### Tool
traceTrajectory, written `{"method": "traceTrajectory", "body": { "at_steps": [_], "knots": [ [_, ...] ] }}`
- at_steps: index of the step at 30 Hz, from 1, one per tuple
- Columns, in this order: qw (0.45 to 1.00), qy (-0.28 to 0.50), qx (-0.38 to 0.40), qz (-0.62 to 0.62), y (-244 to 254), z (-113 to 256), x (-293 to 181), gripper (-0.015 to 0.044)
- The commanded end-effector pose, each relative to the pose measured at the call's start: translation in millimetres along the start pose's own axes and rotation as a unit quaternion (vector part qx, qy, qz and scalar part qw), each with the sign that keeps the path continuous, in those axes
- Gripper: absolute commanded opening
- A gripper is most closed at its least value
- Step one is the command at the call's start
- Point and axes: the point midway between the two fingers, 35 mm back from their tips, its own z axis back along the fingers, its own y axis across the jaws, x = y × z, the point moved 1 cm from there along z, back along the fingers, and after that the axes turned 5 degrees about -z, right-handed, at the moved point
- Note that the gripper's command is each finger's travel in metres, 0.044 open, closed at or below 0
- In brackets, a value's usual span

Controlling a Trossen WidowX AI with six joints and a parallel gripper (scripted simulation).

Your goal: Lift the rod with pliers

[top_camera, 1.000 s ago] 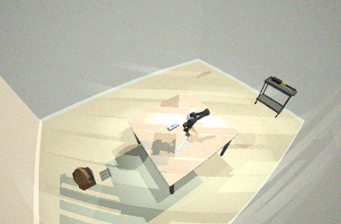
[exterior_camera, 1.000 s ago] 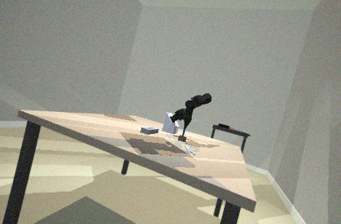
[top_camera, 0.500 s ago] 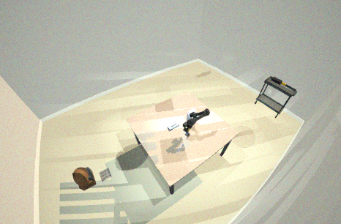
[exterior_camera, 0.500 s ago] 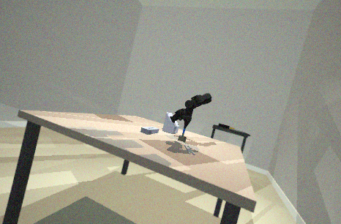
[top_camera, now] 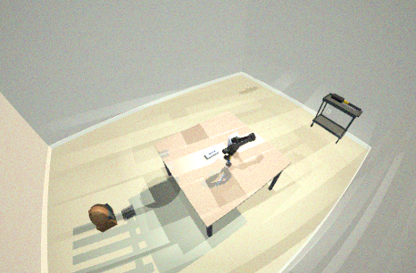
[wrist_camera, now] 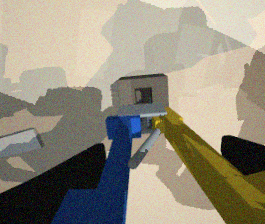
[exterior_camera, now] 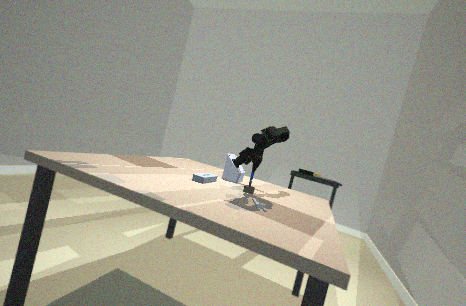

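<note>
The black gripper [top_camera: 229,156] [exterior_camera: 254,164] [wrist_camera: 163,144] has its fingers apart around the blue and yellow handles of the locking pliers [exterior_camera: 252,176] [wrist_camera: 117,167] and seems shut on them; finger contact is hard to see. The handles stand spread, with grey metal parts between their far ends. Just beyond them is a small brown-grey block [top_camera: 227,163] [exterior_camera: 249,190] [wrist_camera: 158,94] with a square dark opening; whether it is the holster or the channel block is unclear. A pale blue-grey box [top_camera: 211,154] [exterior_camera: 204,178] has dark lines on top. The rod cannot be made out.
A pale wedge-shaped stand [exterior_camera: 231,172] is behind the gripper. A pale bar-shaped edge [wrist_camera: 13,145] lies at the left of the wrist view. The wooden table [top_camera: 253,187] [exterior_camera: 289,240] carries patchy shadows. A dark shelf cart [top_camera: 330,127] stands beyond it; a brown object [top_camera: 102,216] is on the floor.
</note>
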Motion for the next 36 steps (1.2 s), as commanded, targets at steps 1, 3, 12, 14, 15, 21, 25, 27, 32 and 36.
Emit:
{"method": "traceTrajectory", "body": {
  "at_steps": [1, 3, 12, 14, 15, 21, 25, 27, 32, 36],
  "knots": [
    [1.000, -0.001, 0.001, 0.003, 2, 6, 0, 0.0318],
    [1.000, -0.001, 0.001, 0.003, 2, 9, 0, 0.0318],
    [1.000, -0.001, -0.001, -0.005, 3, 17, 2, 0.0318],
    [1.000, -0.002, -0.001, -0.017, 5, 17, 4, 0.0318],
    [1.000, -0.002, -0.001, -0.022, 6, 17, 5, 0.0318],
    [0.998, -0.004, 0.000, -0.056, 11, 18, 13, 0.0318],
    [0.997, -0.005, 0.000, -0.079, 14, 18, 18, 0.0318],
    [0.996, -0.005, 0.001, -0.090, 15, 18, 20, 0.0318],
    [0.993, -0.006, 0.001, -0.118, 19, 19, 27, 0.0318],
    [0.990, -0.007, 0.002, -0.141, 22, 19, 33, 0.0318]
  ]
}}
